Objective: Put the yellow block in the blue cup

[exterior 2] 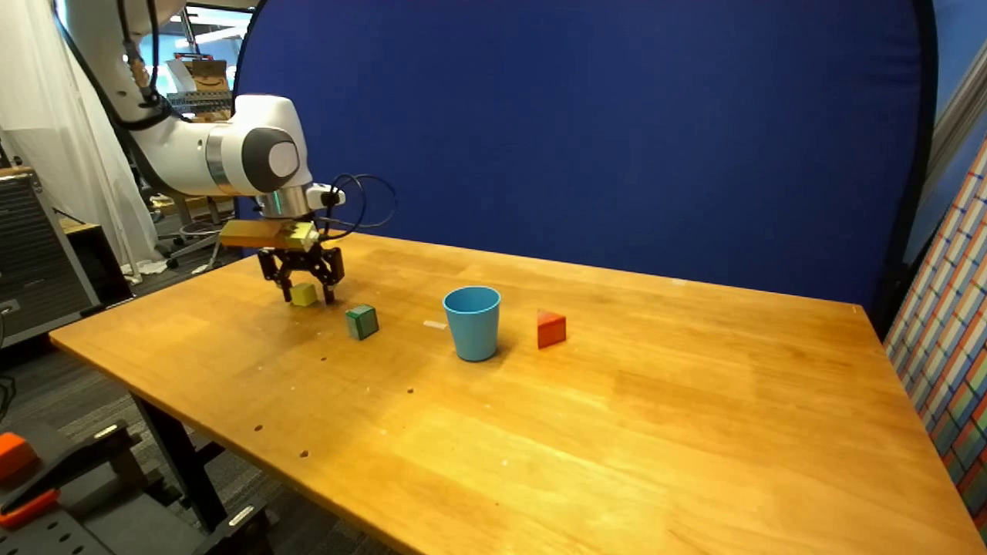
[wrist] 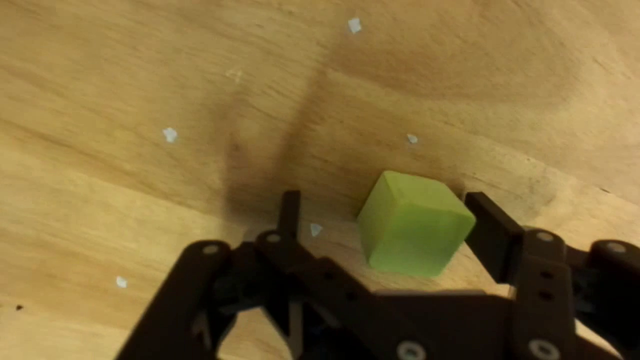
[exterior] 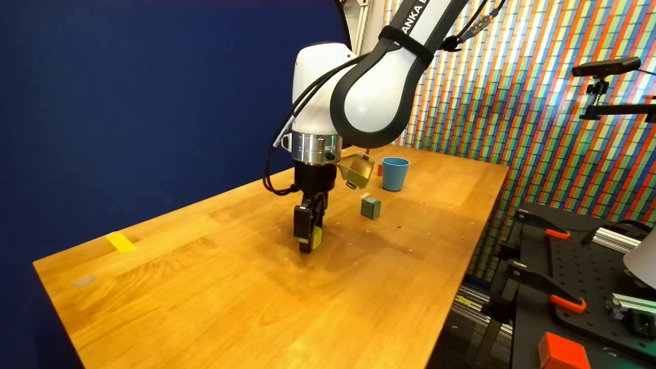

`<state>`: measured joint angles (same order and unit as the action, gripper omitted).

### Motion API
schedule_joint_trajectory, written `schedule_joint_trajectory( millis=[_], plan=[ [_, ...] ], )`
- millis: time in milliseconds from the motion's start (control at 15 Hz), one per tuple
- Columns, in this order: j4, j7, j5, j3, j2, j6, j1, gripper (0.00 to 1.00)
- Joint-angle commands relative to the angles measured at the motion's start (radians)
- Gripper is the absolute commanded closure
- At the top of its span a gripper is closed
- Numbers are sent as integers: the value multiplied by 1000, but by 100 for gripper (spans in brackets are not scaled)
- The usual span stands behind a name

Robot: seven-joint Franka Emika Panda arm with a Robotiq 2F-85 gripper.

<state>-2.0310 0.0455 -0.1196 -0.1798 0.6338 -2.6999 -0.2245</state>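
The yellow block (exterior 2: 303, 294) rests on the wooden table and also shows in an exterior view (exterior: 317, 238), partly behind a finger. In the wrist view the block (wrist: 417, 225) looks yellow-green and sits turned at an angle between the fingers. My gripper (wrist: 382, 200) is open and points down around the block, with its fingertips low by the table, as an exterior view (exterior 2: 308, 296) shows. The block is close to the right-hand finger in the wrist view; I cannot tell if they touch. A gap separates it from the left-hand finger. The light-blue cup (exterior 2: 473, 327) stands upright, also in an exterior view (exterior: 394, 175).
A dark green block (exterior 2: 362, 322) lies between the gripper and the cup, also seen in an exterior view (exterior: 371, 208). A red block (exterior 2: 550, 329) lies beyond the cup. A flat yellow piece (exterior: 121, 242) is near a table edge. A dark blue screen (exterior 2: 586, 139) stands behind the table.
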Motion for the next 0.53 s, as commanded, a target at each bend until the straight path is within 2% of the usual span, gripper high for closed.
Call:
schedule_joint_trajectory(
  millis=[0,333,467],
  plan=[
    [41,4,12,15,3,7,-34,51],
    [-17,64,7,57,-76,38,-52,88],
    [-63,107,-6,96,-124,46,-62,84]
  ],
)
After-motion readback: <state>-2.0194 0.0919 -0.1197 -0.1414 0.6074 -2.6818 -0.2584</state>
